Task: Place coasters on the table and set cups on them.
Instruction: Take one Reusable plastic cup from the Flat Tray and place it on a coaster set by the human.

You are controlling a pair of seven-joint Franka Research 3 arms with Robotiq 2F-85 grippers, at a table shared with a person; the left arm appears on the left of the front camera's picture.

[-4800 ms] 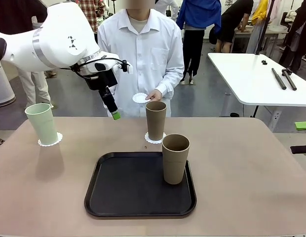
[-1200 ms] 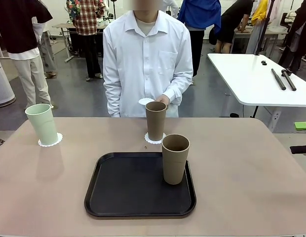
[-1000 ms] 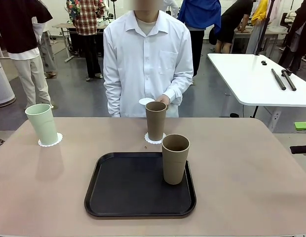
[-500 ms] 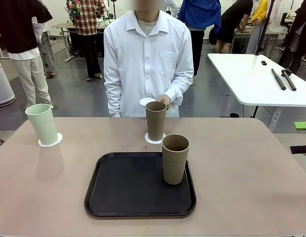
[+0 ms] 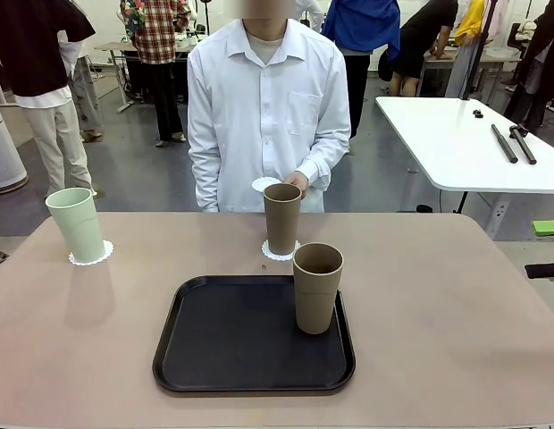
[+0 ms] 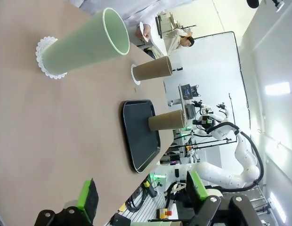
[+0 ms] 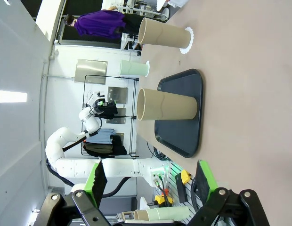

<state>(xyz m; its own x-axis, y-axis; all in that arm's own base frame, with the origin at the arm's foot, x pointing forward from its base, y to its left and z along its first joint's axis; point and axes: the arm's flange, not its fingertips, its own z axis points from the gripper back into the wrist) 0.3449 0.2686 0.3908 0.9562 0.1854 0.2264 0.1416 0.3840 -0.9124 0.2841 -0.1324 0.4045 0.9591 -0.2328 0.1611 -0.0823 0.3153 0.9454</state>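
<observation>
Both arms are parked on my side: the left gripper [image 6: 141, 193] and the right gripper [image 7: 150, 178] are each spread wide, with nothing between the pads. The mint cup [image 5: 76, 223] stands on the left coaster [image 5: 90, 257] at the far left of the table [image 5: 456, 304]. A tan cup [image 5: 282, 217] stands on the middle coaster [image 5: 280, 251], just beyond the tray [image 5: 241, 340]. The last cup [image 5: 317, 287] waits on the tray's right side. The last coaster [image 5: 264, 184] is in the person's hand [image 5: 297, 181], off the table. My read is that this coaster must land first, probably on bare table to the right. Then I'd bring the right arm in level and close across the cup's middle. I'd lift it clear of the tray lip and set it down centred, so lace shows all round.
</observation>
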